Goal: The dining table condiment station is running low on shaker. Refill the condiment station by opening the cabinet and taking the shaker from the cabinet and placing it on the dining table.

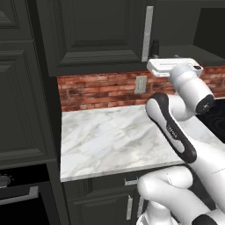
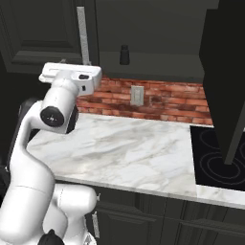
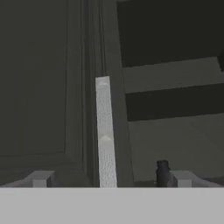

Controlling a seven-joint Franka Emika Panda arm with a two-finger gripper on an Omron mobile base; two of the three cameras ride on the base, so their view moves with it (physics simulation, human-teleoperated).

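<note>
A shaker point(image 2: 125, 54) stands at the front edge of the open cabinet's point(image 2: 158, 28) shelf, above the surface point(image 2: 129, 153), right of the door handle point(image 2: 83, 36).

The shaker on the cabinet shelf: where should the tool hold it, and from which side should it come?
Grip the shaker around its straight body, below the narrower top, coming level from the open front of the cabinet. It stands upright near the shelf's front edge. The open tool is straddling the closed door's handle, so it should probably shift sideways first.

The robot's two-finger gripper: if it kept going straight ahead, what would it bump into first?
Probably the long silver bar handle on the closed dark cabinet door; it sits between the open gripper fingers, though depth is unclear.
</note>
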